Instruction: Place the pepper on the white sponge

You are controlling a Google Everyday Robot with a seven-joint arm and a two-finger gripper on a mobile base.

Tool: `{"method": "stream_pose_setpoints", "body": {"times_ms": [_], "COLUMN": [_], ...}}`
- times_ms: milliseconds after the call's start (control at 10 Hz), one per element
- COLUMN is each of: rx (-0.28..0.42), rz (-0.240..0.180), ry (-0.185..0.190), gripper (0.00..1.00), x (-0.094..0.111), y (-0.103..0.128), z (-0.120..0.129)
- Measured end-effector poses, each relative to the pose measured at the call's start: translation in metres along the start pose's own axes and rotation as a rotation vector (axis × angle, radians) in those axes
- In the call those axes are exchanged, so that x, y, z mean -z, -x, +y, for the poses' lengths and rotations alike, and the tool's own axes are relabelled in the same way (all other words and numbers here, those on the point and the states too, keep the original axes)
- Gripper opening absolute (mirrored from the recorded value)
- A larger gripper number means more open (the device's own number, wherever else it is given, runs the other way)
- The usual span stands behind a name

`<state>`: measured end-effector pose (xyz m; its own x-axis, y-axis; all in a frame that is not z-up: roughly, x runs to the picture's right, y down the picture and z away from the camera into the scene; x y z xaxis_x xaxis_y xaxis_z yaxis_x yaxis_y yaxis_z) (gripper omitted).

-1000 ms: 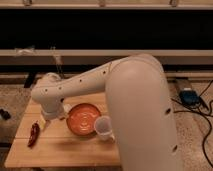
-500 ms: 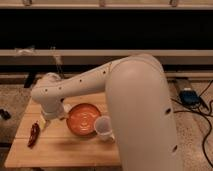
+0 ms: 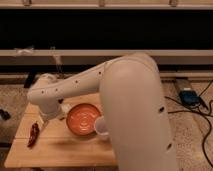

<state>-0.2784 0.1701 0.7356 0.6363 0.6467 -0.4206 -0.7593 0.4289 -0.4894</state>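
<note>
One pepper (image 3: 33, 134), one plate (image 3: 81, 120) and one cup (image 3: 101, 127) are counted; the pepper is seen just beside the tool (image 3: 44, 120) (its grip cannot be told).

Your arm (image 3: 131, 95) wears a smooth cream shell, plastic by the look of it, with a soft satin sheen. The gripper (image 3: 45, 121), low over the left end of the bench (image 3: 65, 150) just beside the pepper (image 3: 33, 134), shows the same pale finish. The bench looks like light matt wood, the plate (image 3: 82, 120) smooth and glossy, the pepper's skin dully shiny.
</note>
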Motion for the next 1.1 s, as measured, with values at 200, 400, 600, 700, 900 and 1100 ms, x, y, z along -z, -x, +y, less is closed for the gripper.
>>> {"method": "stream_pose_setpoints", "body": {"times_ms": [200, 400, 600, 700, 900, 1100], "rx": [0.034, 0.057, 0.073, 0.086, 0.11, 0.125], "rz": [-0.009, -0.01, 0.003, 0.015, 0.036, 0.054], "ry": [-0.036, -0.06, -0.097, -0.119, -0.144, -0.16], "gripper": [0.8, 0.8, 0.8, 0.8, 0.8, 0.8], "x": [-0.01, -0.022, -0.04, -0.051, -0.063, -0.069], "y": [0.027, 0.047, 0.065, 0.07, 0.072, 0.069], "z": [0.029, 0.051, 0.068, 0.078, 0.092, 0.098]}}
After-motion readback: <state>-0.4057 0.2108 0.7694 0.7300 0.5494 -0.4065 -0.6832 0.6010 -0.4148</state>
